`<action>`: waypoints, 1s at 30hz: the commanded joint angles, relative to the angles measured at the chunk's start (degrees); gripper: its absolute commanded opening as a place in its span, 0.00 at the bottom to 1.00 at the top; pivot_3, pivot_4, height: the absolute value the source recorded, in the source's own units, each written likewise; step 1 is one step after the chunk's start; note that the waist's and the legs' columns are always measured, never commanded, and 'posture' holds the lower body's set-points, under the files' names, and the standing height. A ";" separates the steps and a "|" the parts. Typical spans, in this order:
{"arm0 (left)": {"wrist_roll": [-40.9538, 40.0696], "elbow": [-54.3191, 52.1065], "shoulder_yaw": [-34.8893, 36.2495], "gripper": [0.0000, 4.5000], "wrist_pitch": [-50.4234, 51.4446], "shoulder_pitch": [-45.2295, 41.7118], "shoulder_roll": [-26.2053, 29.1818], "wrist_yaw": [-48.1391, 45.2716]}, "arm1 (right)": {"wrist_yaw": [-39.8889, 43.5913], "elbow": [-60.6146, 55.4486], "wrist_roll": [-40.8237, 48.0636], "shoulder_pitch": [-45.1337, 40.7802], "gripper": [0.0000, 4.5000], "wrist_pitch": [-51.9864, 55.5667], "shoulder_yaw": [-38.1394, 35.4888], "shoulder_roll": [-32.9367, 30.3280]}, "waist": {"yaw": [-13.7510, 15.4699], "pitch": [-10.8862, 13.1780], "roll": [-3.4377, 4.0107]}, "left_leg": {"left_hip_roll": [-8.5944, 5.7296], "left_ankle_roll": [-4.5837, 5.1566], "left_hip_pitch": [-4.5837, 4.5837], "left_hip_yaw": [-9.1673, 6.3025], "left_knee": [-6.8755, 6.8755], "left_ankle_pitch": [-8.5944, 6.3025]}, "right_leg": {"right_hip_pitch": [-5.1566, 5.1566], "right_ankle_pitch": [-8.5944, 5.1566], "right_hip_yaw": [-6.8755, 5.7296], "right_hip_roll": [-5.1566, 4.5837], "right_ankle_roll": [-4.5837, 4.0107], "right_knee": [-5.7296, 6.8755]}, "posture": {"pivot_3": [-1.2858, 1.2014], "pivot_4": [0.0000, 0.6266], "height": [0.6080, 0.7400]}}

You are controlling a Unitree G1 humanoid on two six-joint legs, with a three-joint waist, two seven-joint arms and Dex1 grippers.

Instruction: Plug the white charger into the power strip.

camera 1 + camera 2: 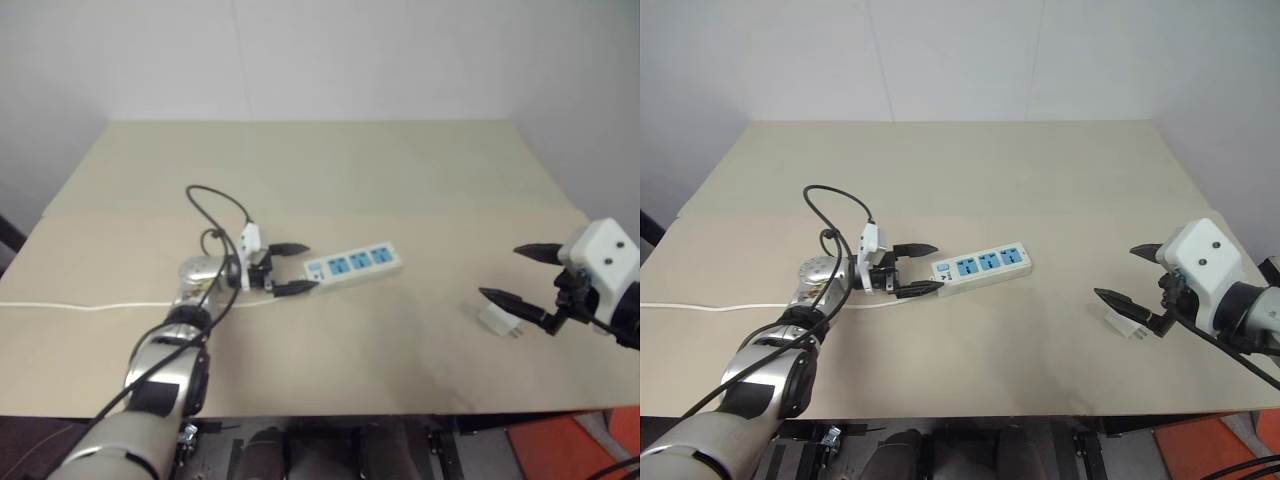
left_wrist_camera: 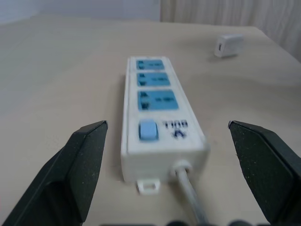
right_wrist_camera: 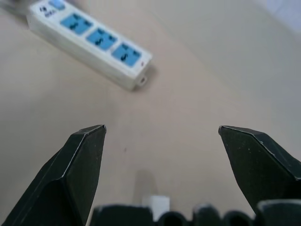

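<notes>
Left gripper (image 1: 293, 268) held low over the table (image 1: 400, 180), pointing level toward the switch end of the power strip (image 1: 353, 264), black fingers spread wide with nothing between them; fingertips just short of that end, one on either side of the line of the cord (image 1: 100, 306). In the left wrist view, strip lying straight ahead between the two open fingers (image 2: 77, 165), cord exiting the near end toward the camera. Right gripper (image 1: 520, 275) raised above the table's right side, angled downward and toward the strip, fingers likewise wide apart and empty. White charger (image 1: 499, 320) lying on the table beneath and beside the lower right fingertip, well apart from the strip; no contact between fingertip and charger. Power strip near the table's middle, lying flat, slightly diagonal, three blue socket faces upward, blue switch at the end nearest the left gripper. Small blue printing beside the switch, visible in the left wrist view, too blurred to read. Faint markings on each socket face, also illegible.
</notes>
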 commanded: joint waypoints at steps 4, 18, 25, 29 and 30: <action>3.86 3.52 0.53 1.00 -2.15 -1.25 -2.13 4.18 | -2.01 -2.73 -0.52 3.69 1.00 0.94 -4.12 0.40 | 0.06 0.01 -0.02 | -0.01 0.00 0.00 0.00 0.01 0.00 | 0.00 0.00 0.00 -0.01 0.01 0.01 | 0.52 0.24 1.00; 6.24 5.21 2.68 1.00 -2.79 0.75 -5.95 9.27 | -2.93 -0.30 -0.82 2.22 1.00 0.01 -1.19 -0.53 | 0.46 0.01 -0.02 | -0.01 0.00 0.02 0.00 0.02 0.00 | 0.02 0.00 0.01 0.00 0.02 0.01 | 0.52 0.24 1.00; 7.39 5.42 2.73 0.91 -2.80 1.97 -5.47 8.36 | -3.53 1.50 -2.62 1.57 1.00 -0.73 0.26 -0.52 | 0.50 0.00 -0.01 | -0.01 0.00 0.04 0.00 0.02 0.00 | 0.02 0.00 0.02 0.00 0.02 0.02 | 0.52 0.24 1.00; 8.70 5.34 2.03 0.73 -4.04 2.59 -4.92 8.80 | -3.65 1.85 -2.58 0.78 1.00 -0.86 0.49 -0.45 | 0.42 -0.01 -0.01 | -0.01 0.00 0.07 0.00 0.02 0.00 | 0.04 0.00 0.02 0.01 0.02 0.04 | 0.52 0.24 1.00; 8.92 5.29 1.96 0.73 -4.16 2.68 -4.87 9.09 | -3.63 1.95 -2.60 0.53 1.00 -0.86 0.67 -0.57 | 0.39 -0.01 -0.01 | 0.00 0.00 0.09 0.00 0.02 0.00 | 0.04 0.00 0.02 0.01 0.02 0.04 | 0.52 0.24 1.00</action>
